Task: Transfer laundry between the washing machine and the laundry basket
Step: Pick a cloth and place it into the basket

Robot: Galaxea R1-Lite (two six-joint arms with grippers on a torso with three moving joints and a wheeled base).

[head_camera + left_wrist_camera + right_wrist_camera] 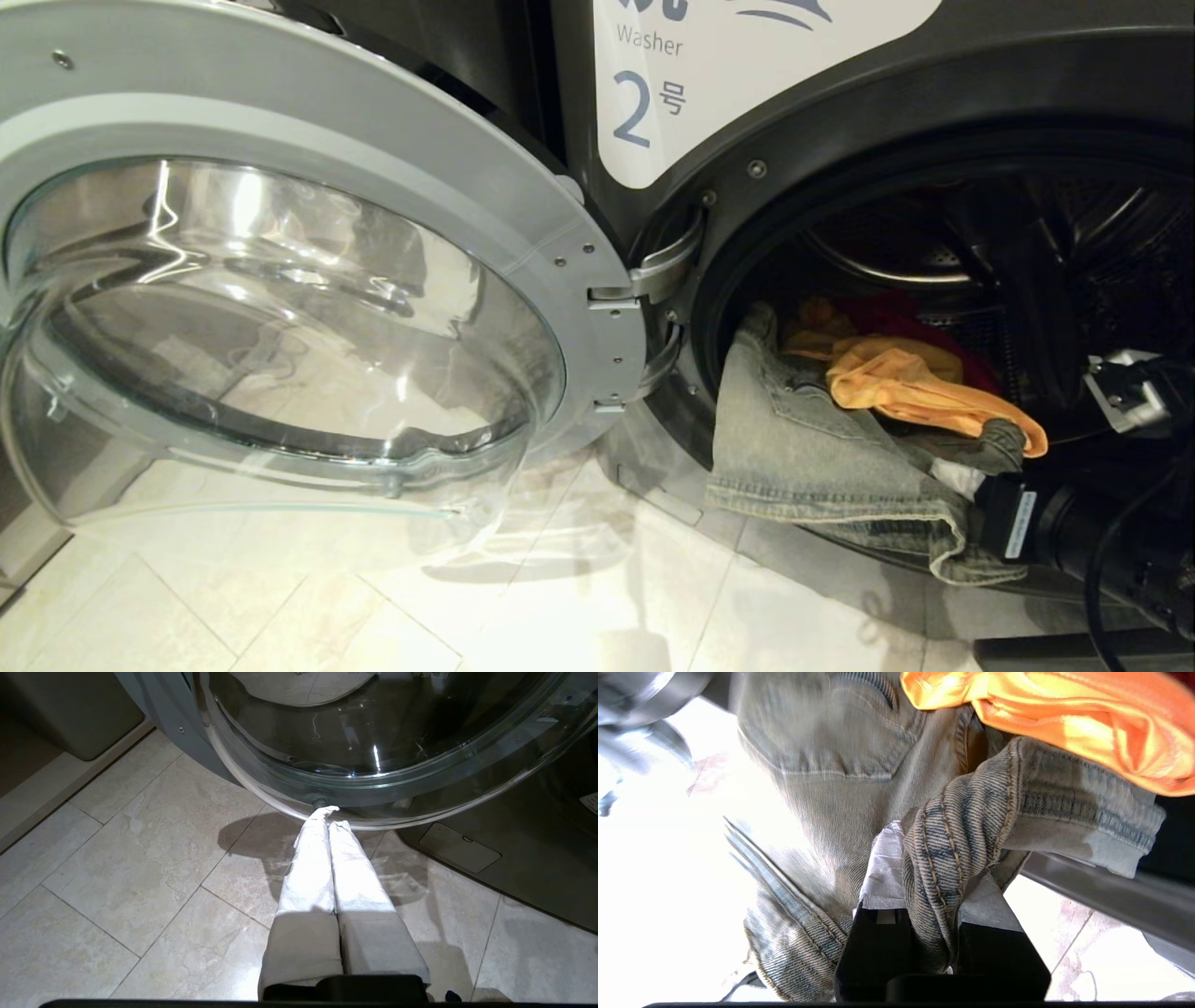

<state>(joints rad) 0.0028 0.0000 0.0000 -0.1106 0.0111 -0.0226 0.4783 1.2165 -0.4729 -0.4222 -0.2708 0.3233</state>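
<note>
The washing machine (653, 103), marked 2, stands with its round glass door (280, 308) swung wide open to the left. In the drum mouth lies the laundry. A grey-green denim garment (803, 457) hangs out over the rim, with a mustard-orange one (906, 383) on top and a red one (896, 317) behind. My right gripper (962, 485) is at the lower rim, shut on a fold of the denim (831, 765) just under the orange cloth (1064, 718); its gripper (936, 868) pinches the seam. My left gripper (329, 816) hangs shut and empty beneath the door glass. The laundry basket is out of view.
Pale floor tiles (373, 597) spread in front of the washer. The open door fills the left half of the head view and overhangs the floor. A small hatch (460, 847) sits in the washer's lower panel. A grey block (70, 714) stands by the skirting.
</note>
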